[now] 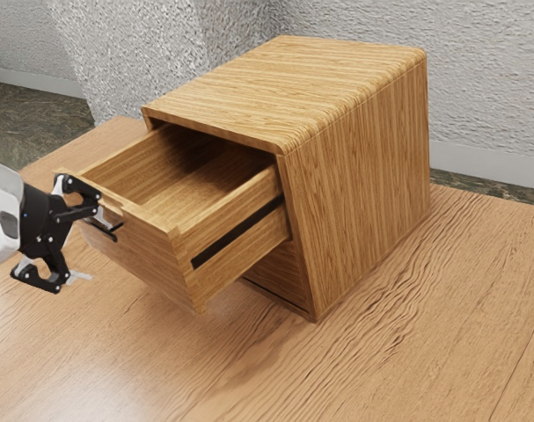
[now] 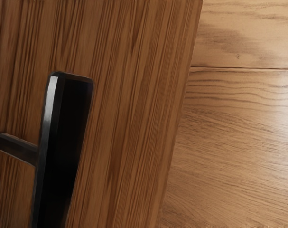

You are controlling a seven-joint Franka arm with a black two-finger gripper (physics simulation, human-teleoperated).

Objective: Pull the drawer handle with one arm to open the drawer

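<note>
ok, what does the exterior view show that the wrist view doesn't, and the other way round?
Exterior: the cabinet, the drawer standing well out of it, the rail slot along its side, and the open gripper by the handle.
Wrist: a close look at the handle's post, where it meets the front.
Both: the black handle, the drawer's front and the wooden table.
</note>
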